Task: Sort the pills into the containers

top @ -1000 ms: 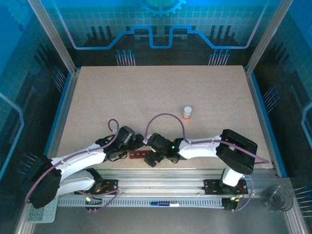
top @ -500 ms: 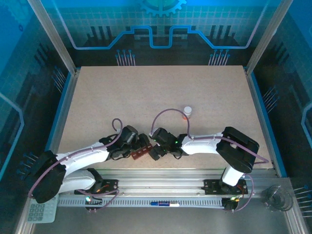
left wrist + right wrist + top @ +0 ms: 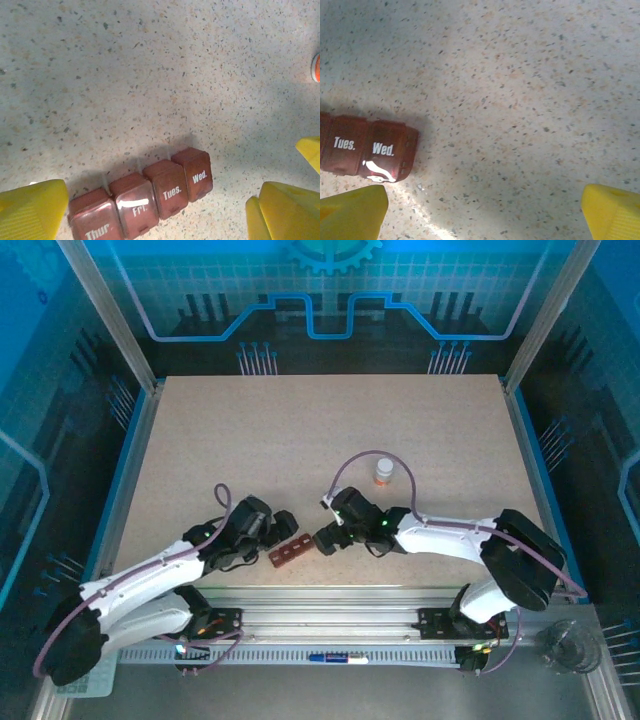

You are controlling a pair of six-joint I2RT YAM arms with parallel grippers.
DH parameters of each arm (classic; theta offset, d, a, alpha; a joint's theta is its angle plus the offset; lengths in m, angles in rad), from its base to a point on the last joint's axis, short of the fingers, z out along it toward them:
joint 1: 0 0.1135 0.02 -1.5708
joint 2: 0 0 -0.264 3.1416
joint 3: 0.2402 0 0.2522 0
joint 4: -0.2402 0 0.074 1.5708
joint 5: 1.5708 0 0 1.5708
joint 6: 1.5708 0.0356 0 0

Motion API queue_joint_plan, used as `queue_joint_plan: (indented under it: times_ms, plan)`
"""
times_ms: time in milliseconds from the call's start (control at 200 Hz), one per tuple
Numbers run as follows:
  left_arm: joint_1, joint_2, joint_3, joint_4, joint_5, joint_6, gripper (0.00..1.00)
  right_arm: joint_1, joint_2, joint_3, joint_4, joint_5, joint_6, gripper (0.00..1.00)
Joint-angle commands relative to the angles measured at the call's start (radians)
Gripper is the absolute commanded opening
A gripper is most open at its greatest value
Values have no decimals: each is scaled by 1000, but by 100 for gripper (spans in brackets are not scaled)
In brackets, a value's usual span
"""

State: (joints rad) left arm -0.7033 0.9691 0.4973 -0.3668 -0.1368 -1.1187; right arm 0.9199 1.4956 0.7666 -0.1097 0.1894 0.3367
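The containers [image 3: 289, 551] are a dark reddish-brown strip of four lidded compartments lying slanted near the table's front edge. In the left wrist view the containers [image 3: 150, 197] sit low between my yellow fingertips [image 3: 32, 207], lids shut and marked Thur, Fri, Tues, Wed. My left gripper [image 3: 279, 525] hangs open just left of the strip, the left gripper [image 3: 157, 207] holding nothing. My right gripper [image 3: 322, 538] stands open just right of it. In the right wrist view the containers [image 3: 367, 149] lie left of the open right gripper [image 3: 482, 207]. The pills are out of view.
A small white bottle [image 3: 384, 472] with an orange band stands upright behind the right arm; its orange edge [image 3: 316, 67] shows at the left wrist view's right border. The table's front edge [image 3: 330, 586] runs just below the strip. Speckled tabletop stretches behind.
Both grippers have drawn back from over the strip, the left one upward and the right one up and to the right. The strip now lies uncovered and slanted.
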Motion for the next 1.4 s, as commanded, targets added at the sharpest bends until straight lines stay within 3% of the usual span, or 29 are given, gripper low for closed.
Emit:
queue_joint_plan:
  times_ms: [0,310,740,1186,1396]
  plan:
    - [-14,-42,-31,-74,29,-44,99,-30,-25,11,-26,-39,19,100]
    - [-92,52,-39,9,29,-83,99,-95,-37,68,-83,-45,46,100]
    - [-99,207,1,190,33,-65,99,-202,-160,62,-162,-77,78,100]
    - [-100,544,216,416,112,0,99,-350,-343,-16,-257,-111,116,100]
    - [-87,691,370,446,141,68,99,-409,-435,-58,-306,-148,126,100]
